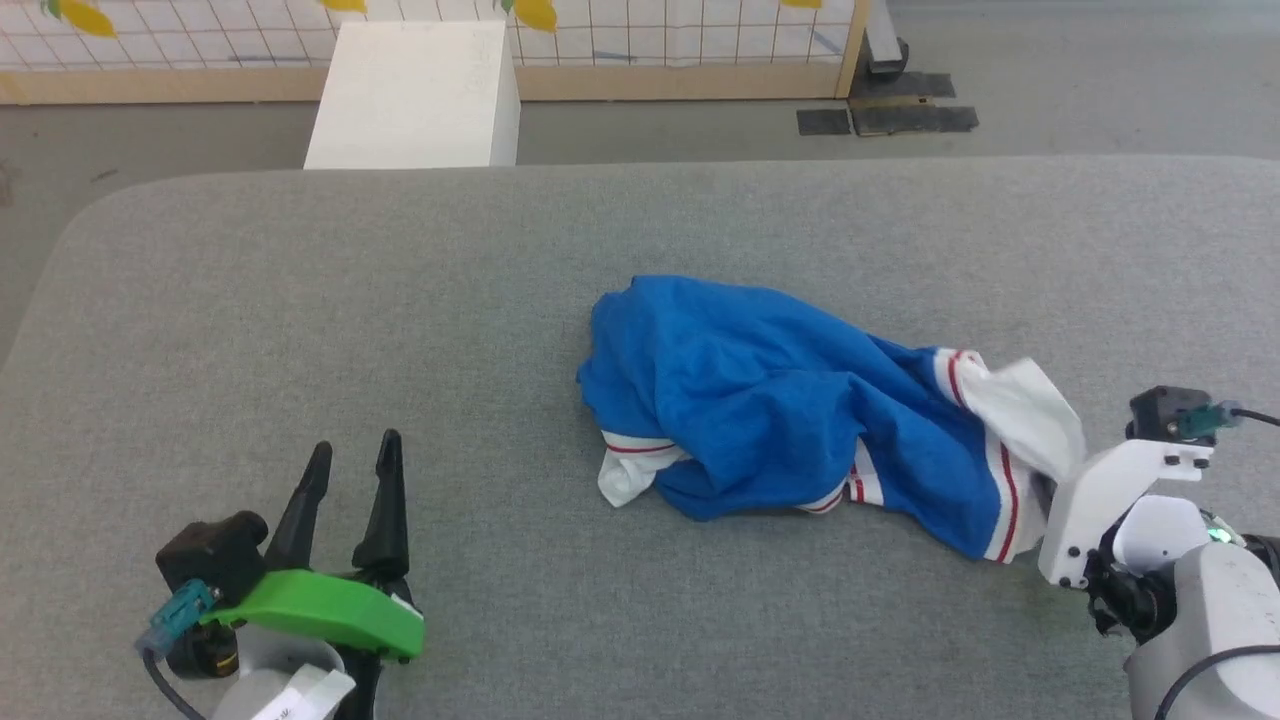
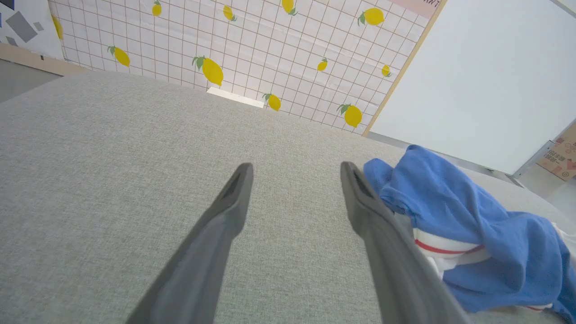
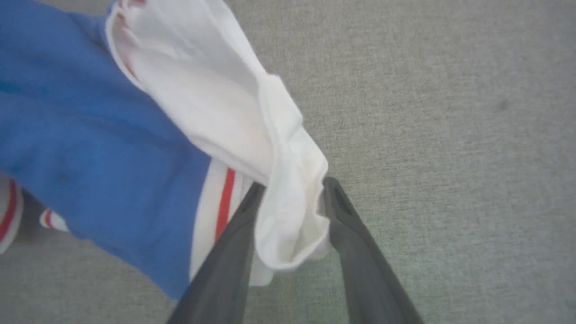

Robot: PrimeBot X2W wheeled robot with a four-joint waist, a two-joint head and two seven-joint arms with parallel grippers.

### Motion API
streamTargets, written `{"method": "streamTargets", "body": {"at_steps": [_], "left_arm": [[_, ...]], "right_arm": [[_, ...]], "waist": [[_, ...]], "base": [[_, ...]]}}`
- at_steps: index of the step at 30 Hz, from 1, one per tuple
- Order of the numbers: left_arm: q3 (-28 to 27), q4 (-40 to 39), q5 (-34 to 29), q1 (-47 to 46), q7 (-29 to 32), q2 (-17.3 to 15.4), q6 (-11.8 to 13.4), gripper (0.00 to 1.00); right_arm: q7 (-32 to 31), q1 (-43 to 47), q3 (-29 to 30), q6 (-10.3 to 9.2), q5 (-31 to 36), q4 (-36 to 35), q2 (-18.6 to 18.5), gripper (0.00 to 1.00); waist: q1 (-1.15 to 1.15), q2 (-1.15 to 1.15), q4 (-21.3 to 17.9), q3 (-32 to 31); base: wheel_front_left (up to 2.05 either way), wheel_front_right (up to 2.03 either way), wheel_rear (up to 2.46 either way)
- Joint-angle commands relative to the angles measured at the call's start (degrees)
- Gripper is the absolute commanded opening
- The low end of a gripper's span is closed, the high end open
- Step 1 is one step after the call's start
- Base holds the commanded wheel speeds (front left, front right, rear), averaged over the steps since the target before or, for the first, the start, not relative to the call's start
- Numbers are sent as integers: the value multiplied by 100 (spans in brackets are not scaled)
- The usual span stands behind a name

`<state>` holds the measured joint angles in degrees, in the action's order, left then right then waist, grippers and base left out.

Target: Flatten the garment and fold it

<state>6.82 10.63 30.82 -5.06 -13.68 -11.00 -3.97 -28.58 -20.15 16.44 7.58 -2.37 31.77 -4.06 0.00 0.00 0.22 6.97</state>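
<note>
Jersey T-shirt (image 1: 760, 400) lies crumpled on grey padded table (image 1: 300, 300), white sleeve (image 3: 225, 112) loose between right gripper's (image 3: 291, 184) parted fingers; left gripper (image 1: 355, 450), spread wide, sits well left of it.

The garment (image 1: 760, 400) is soft, matt knit cloth, the table (image 1: 300, 300) beneath is covered in coarse grey woven fabric, the left gripper (image 1: 355, 443) has smooth matt dark plastic fingers, and its green wrist bracket (image 1: 330, 605) is smooth, faintly glossy plastic.
</note>
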Motion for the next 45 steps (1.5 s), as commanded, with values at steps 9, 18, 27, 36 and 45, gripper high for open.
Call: {"method": "streamTargets", "body": {"at_steps": [9,18,27,36,45], "left_arm": [[50,21,57,275,37,-30,90,100],[77,-38,97,446,62,-18,164,100],[260,-25,180,245,341,74,154,100],[1156,614,206,-1421,2168,388,33,100],[1851,1799,-70,-2761,4905,305,541,100]], "right_arm": [[1381,326,-35,-9,-440,-1643,90,100],[2444,1112,26,-9,-612,-2511,115,100],[2435,1233,-127,-9,-768,-2566,117,100],[2339,996,-264,-9,-734,-2508,118,100],[2455,825,-335,-9,-787,-2368,118,100]], "waist": [[0,0,-78,-394],[0,0,-125,-603],[0,0,-263,-535],[0,0,-386,-202],[0,0,-665,141]], "base": [[0,0,0],[0,0,0],[0,0,0],[0,0,0],[0,0,0]]}}
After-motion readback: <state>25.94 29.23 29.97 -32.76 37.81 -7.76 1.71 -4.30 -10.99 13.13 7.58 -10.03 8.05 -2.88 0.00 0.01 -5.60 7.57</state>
